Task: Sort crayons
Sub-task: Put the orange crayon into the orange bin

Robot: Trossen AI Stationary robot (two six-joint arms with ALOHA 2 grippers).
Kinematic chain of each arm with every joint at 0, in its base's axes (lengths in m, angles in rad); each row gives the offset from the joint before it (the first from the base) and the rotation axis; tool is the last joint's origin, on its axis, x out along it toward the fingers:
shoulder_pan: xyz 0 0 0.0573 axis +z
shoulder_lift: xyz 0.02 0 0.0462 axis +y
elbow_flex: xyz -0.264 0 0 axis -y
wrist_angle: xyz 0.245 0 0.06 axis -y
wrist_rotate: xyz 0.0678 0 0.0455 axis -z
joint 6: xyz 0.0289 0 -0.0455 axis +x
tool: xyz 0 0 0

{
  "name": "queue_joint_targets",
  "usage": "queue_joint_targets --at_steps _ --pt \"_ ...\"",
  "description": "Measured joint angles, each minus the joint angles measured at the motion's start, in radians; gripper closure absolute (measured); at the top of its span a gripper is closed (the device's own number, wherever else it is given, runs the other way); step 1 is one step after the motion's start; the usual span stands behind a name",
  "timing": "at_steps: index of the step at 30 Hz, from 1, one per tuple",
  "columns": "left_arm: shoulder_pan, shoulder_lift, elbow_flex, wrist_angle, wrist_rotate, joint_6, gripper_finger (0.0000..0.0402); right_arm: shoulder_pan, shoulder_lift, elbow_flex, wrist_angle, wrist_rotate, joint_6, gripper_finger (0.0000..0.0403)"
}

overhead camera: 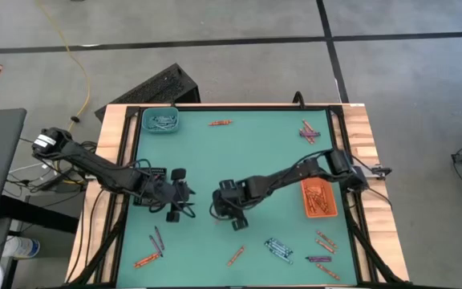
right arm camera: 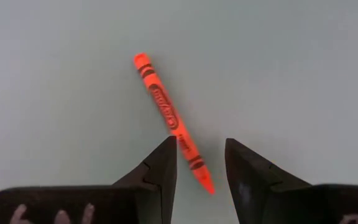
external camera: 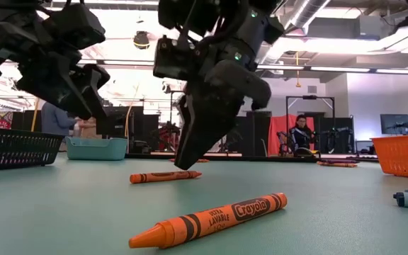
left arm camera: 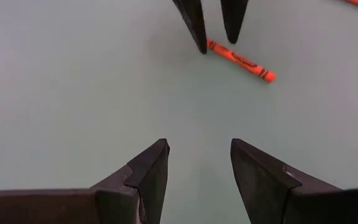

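— How far along is the sorting?

— Partly done, I'd judge. The orange tray (overhead camera: 318, 199) at the right of the overhead view already holds a pile of orange sticks, and the teal tray (overhead camera: 161, 121) at upper left has some pale ones in it. A black tray (external camera: 16, 147) shows at the left edge of the low view; its contents I can't make out.

— What's left?

— Plenty of crayons loose on the surface (overhead camera: 247, 152): one orange at top centre (overhead camera: 220, 123), a purple cluster at upper right (overhead camera: 309, 131), and several along the bottom edge, left and right.

— And right now?

— The right tool (right arm camera: 201, 165) is at centre frame, fingers apart and straddling an orange crayon (right arm camera: 171, 119) on the surface — not clamped on it yet (the stick sits at a slant through the gap).

— The left one?

— The left tool (left arm camera: 199, 168) hovers just left of centre — partly open, holding nothing.
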Motion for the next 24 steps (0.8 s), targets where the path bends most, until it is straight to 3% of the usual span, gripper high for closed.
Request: queue_joint_targets --at_steps 12,21,24 --pt "-0.026 0.000 -0.004 0.061 -0.012 -0.012 0.0237 0.012 -0.006 -0.097 0.117 -0.005 -0.028 0.0273" --pt "-0.026 0.000 -0.004 0.085 -0.013 -0.004 0.0237 0.048 -0.005 -0.097 0.115 0.023 -0.058 0.0388" --pt "-0.026 0.000 -0.004 0.087 -0.013 -0.005 0.0237 0.057 -0.005 -0.097 0.113 0.043 -0.058 0.0395"
